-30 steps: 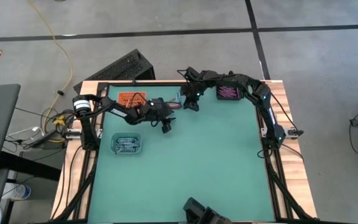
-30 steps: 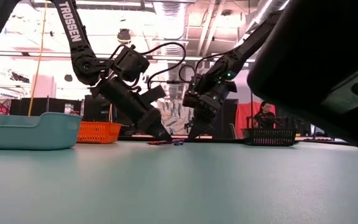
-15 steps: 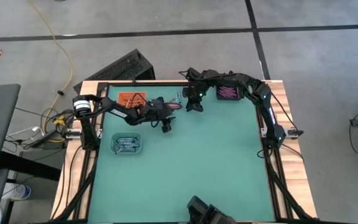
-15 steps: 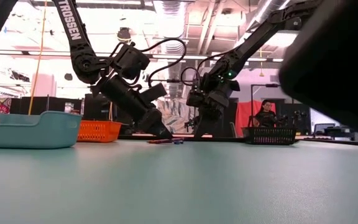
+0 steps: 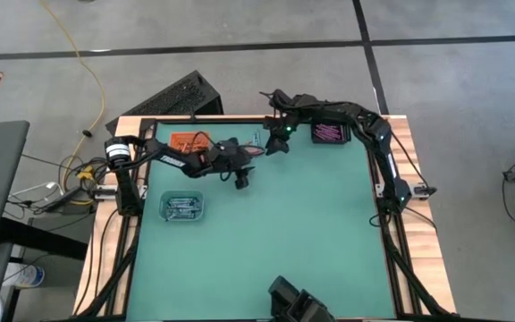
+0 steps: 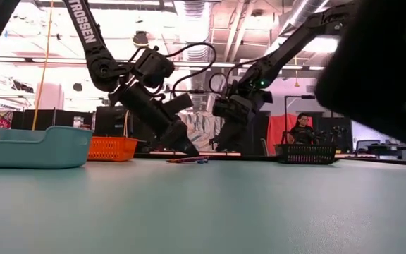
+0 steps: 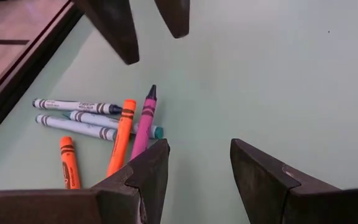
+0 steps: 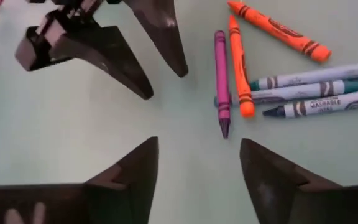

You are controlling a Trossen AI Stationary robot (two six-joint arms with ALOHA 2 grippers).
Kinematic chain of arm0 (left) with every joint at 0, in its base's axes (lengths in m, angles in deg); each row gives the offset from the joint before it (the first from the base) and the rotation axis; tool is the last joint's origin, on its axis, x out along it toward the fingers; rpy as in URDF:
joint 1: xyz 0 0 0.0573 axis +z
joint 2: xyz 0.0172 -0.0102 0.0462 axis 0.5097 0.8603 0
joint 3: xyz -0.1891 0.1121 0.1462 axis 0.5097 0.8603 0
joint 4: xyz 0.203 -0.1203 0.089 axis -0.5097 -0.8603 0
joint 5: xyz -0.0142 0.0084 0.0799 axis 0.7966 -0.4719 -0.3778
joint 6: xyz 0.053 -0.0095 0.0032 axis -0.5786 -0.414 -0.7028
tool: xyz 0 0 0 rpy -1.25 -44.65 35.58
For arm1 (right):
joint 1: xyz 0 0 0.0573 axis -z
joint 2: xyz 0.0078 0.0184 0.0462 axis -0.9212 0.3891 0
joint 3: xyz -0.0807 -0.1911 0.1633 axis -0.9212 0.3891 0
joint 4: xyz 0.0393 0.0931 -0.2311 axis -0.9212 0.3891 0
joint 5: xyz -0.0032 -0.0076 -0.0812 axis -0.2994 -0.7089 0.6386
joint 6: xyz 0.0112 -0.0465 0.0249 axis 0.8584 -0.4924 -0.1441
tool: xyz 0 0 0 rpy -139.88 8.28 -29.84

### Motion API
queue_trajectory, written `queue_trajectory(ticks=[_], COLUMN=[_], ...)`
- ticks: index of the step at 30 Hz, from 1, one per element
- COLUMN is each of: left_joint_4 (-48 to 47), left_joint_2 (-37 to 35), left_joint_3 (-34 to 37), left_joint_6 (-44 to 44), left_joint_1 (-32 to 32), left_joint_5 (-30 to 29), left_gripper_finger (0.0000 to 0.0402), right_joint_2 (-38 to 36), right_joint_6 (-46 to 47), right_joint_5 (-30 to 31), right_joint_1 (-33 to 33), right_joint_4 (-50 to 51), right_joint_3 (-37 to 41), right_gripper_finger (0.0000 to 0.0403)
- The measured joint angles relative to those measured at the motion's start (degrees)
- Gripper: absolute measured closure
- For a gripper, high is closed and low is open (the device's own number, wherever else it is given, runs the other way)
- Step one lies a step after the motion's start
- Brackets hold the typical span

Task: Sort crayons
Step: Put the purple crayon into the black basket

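Note:
Several crayons (image 7: 120,121) lie loose on the green table near its far edge: two orange ones (image 8: 238,65), one purple (image 8: 220,81) and three blue-grey (image 8: 316,90). They show in the high view as a small cluster (image 5: 257,141). My left gripper (image 7: 197,158) stands open just beside the purple crayon's near end, its fingers touching nothing. My right gripper (image 8: 197,158) hangs open a little above the table on the other side of the cluster, its fingers pointing down at a slant. The two grippers' fingertips face each other closely.
An orange tray (image 5: 189,140) stands at the far left and a black tray (image 5: 327,132) holding purple crayons at the far right. A teal tray (image 5: 182,207) with crayons sits at the left. The table's wooden far edge (image 7: 17,68) runs close behind the cluster.
My right gripper's fingertips have come up off the table beside the crayons, and the gripper has turned and drawn slightly toward the far edge. The crayons lie where they were.

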Motion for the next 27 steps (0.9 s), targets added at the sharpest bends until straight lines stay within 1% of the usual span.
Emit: queue_trajectory(ticks=[4,9,20,27], left_joint_4=[-4.4,-8.9,-10.5,-10.6], left_joint_2=[0.0,0.0,0.0,0.0], left_joint_3=[-2.3,-4.1,-4.2,-4.2], left_joint_6=[0.0,0.1,0.5,0.1], left_joint_1=[0.0,-0.1,-0.7,-0.7], left_joint_5=[-0.1,-4.0,-4.3,-4.3], left_gripper_finger=[0.0239,0.0239,0.0239,0.0239], right_joint_2=[0.0,1.9,8.0,12.5], right_joint_6=[1.0,3.9,4.5,4.4], right_joint_5=[-0.1,-2.9,-2.5,0.5], right_joint_1=[-0.8,-0.9,-2.0,-2.7], right_joint_4=[0.5,1.8,12.3,21.6], right_joint_3=[-1.3,-3.0,-13.1,-21.4], right_gripper_finger=[0.0165,0.0163,0.0163,0.0163])
